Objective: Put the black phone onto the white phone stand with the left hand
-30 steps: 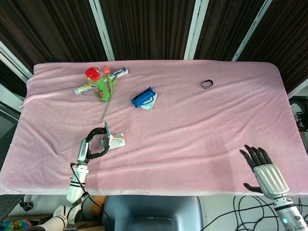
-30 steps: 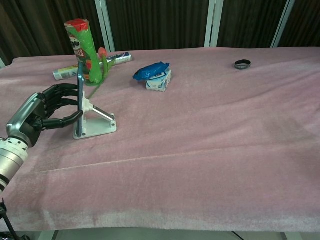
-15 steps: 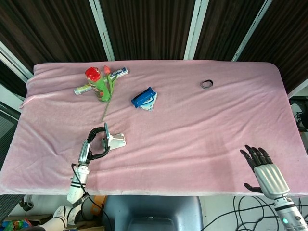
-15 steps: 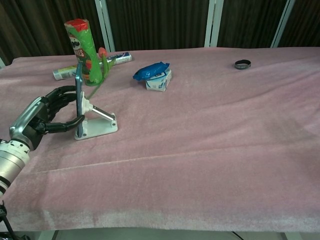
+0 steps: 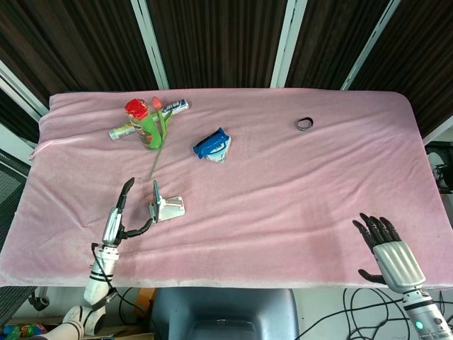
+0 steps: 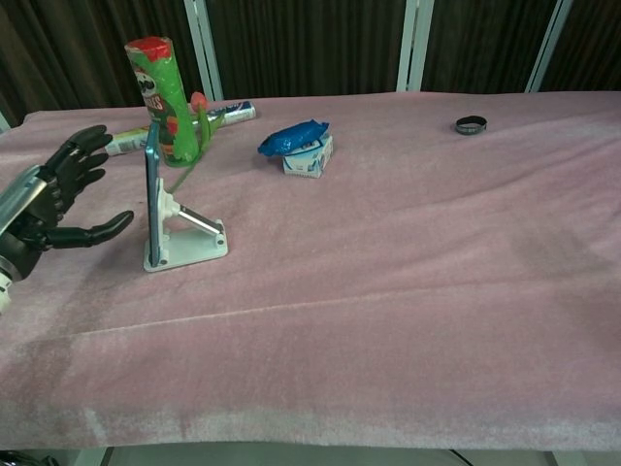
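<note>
A: Since a second ago the left hand point(image 6: 53, 199) has let go of the black phone point(image 6: 152, 189) and drawn back toward nine o'clock; its fingers, which were curled round the phone's edge, are now spread wide and hold nothing.

B: And the phone itself?

A: It stands on the white phone stand point(image 6: 189, 238), seen almost edge-on in the chest view: a thin dark slab with a bluish rim, nearly upright, leaning slightly back against the stand's strut. In the head view the phone point(image 5: 156, 193) is a narrow sliver at the nine o'clock end of the stand point(image 5: 170, 208). The left hand point(image 5: 117, 216) is just beside it, apart from it, thumb stretched toward the stand.

B: What lies further out?

A: At twelve o'clock of the stand, a green chip can with a red lid point(image 6: 160, 97) stands upright, with a silver tube point(image 6: 184, 128) lying behind it. Toward one o'clock sits a blue packet on a small white box point(image 6: 301, 146). Far out at two o'clock is a black ring point(image 6: 471, 124). All rest on the pink cloth point(image 6: 388, 291).

B: The right hand?

A: The right hand point(image 5: 389, 251) hovers at the table's near edge around four o'clock, fingers spread, empty.
</note>
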Motion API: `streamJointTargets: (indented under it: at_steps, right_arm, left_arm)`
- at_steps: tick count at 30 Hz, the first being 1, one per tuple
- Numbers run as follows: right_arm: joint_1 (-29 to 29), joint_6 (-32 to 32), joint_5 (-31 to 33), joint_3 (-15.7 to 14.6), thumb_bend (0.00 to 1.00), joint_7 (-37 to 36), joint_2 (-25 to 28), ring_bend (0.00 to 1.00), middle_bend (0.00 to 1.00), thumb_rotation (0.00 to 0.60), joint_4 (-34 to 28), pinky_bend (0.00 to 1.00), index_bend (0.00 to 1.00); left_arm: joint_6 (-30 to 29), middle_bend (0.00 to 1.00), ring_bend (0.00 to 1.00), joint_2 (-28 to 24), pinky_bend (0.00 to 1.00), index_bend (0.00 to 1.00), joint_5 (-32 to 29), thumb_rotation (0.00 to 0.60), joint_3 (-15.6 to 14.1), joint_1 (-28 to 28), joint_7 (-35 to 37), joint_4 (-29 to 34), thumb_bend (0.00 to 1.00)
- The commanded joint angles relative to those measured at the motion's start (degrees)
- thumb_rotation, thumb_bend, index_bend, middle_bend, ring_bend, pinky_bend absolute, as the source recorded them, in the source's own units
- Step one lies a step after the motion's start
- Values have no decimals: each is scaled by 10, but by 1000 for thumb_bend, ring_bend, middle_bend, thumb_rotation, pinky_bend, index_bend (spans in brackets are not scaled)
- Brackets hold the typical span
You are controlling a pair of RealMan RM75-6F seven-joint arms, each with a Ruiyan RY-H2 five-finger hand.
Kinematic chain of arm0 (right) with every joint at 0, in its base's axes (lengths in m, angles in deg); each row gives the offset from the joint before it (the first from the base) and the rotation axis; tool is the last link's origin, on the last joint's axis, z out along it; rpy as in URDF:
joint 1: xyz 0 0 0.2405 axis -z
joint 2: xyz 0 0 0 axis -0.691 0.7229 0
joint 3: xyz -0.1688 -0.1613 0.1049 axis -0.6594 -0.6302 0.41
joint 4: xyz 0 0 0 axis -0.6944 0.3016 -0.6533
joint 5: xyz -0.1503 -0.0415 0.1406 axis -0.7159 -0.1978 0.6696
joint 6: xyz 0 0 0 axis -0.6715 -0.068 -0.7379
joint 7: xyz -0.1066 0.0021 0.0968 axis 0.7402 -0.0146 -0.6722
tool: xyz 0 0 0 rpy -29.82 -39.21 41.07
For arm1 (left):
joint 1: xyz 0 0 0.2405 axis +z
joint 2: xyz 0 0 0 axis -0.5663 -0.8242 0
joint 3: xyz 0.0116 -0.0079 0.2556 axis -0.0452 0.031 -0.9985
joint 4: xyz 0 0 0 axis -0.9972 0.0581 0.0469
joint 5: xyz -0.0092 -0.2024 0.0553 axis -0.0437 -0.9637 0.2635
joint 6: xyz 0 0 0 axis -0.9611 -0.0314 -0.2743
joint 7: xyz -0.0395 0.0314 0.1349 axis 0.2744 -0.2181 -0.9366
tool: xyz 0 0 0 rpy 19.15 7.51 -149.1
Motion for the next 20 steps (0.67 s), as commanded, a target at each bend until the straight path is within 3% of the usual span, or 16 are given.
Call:
streamJointTargets:
  at_steps: [1,3,6,8,10,12,20]
  right_arm:
    - [0,0,1,0,198,0,0,0,0,600,0,112,0]
    - [0,-1,2,1,199,2,-1,0,0,600,0,112,0]
    - [0,-3,6,2,199,6,-2,0,0,600,-1,112,0]
    - [0,-3,9,3,199,10,-4,0,0,600,-2,112,0]
    - [0,-4,13,5,199,14,-6,0,0,600,-4,112,0]
    - [0,-3,15,6,199,17,-7,0,0,600,-4,112,0]
    - [-1,-8,14,4,199,27,-10,0,0,600,-3,112,0]
  left_arm:
    - [-30,0,0,-111,0,0,29,600,-43,41,-117,93,268]
    - [-10,0,0,-180,0,0,34,600,-68,57,-210,153,274]
    - [70,0,0,-326,0,0,-1,600,-112,86,-419,320,279]
    - [81,0,0,-394,0,0,-57,600,-109,108,-544,442,277]
    - [62,0,0,-409,0,0,-89,600,-99,127,-606,494,276]
    - [60,0,0,-419,0,0,-96,600,-101,133,-644,513,277]
    - [61,0,0,-423,0,0,-89,600,-90,136,-637,522,276]
